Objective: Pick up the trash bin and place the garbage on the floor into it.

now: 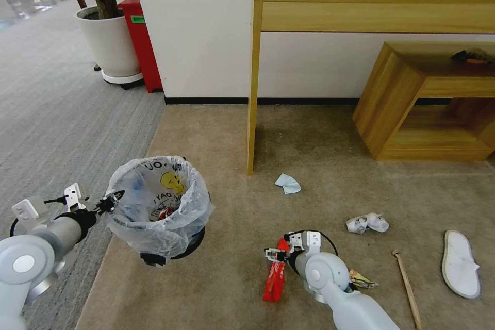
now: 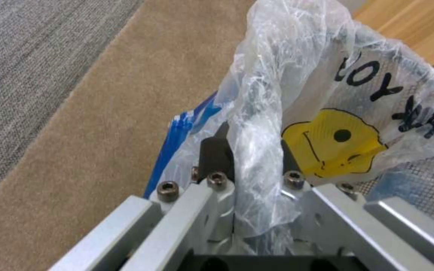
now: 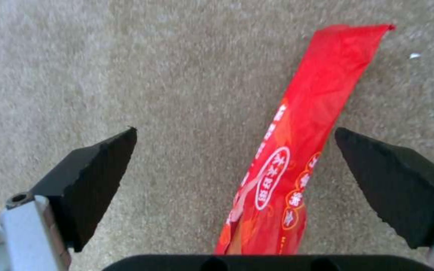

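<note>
The trash bin (image 1: pixel 160 206), dark and lined with a crinkly white bag (image 2: pixel 297 94) printed with a yellow face, sits at the left edge of the beige floor (image 1: pixel 319 154). My left gripper (image 1: pixel 114 198) (image 2: pixel 249 150) is shut on its bagged rim. A red piece lies inside the bin. My right gripper (image 1: pixel 270 254) (image 3: pixel 234 130) hangs open just over a long red wrapper (image 1: pixel 275 273) (image 3: pixel 297 143), which lies between its fingers. More garbage is scattered on the floor: pale blue paper (image 1: pixel 287 183), crumpled white paper (image 1: pixel 367 223), a small wrapper (image 1: pixel 361 279), a wooden stick (image 1: pixel 407 283), a white slipper (image 1: pixel 459 264).
A tall wooden desk's leg (image 1: pixel 252 87) stands behind the litter, and a low wooden shelf (image 1: pixel 412 103) sits at the back right. On the grey ribbed carpet (image 1: pixel 51 113) to the left stand a white planter (image 1: pixel 108 44) and a red box (image 1: pixel 142 44).
</note>
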Available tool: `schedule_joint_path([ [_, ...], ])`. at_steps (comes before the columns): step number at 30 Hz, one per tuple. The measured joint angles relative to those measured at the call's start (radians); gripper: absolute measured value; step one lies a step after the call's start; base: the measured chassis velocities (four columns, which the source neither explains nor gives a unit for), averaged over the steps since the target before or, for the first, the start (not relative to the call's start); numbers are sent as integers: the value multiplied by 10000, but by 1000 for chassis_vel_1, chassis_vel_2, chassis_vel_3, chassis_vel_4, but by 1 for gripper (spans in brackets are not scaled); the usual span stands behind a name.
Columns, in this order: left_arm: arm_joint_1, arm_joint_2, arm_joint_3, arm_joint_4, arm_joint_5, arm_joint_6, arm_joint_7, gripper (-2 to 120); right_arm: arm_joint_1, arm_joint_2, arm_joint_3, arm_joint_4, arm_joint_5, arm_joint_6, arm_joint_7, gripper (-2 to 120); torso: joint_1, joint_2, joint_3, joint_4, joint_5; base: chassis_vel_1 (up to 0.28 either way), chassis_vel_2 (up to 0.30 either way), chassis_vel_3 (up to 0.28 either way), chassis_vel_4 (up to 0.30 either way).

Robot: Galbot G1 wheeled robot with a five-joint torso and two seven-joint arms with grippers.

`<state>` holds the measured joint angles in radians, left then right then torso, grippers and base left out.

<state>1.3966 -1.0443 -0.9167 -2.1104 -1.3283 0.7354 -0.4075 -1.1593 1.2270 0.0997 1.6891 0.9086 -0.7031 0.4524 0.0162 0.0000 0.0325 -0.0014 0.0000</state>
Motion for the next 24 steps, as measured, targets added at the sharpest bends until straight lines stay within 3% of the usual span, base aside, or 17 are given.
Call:
schedule_joint_path([
  [21, 24, 36, -36, 36, -26, 0, 27, 3, 223, 309, -379, -1131, -728, 348, -569, 100, 0, 0, 0, 0, 0, 0, 0, 0, 0],
  [24, 1, 43, -37, 61, -38, 0, 34, 3, 340, 388, -311, -1425, -791, 378, -636, 95, 0, 0, 0, 0, 0, 0, 0, 0, 0],
])
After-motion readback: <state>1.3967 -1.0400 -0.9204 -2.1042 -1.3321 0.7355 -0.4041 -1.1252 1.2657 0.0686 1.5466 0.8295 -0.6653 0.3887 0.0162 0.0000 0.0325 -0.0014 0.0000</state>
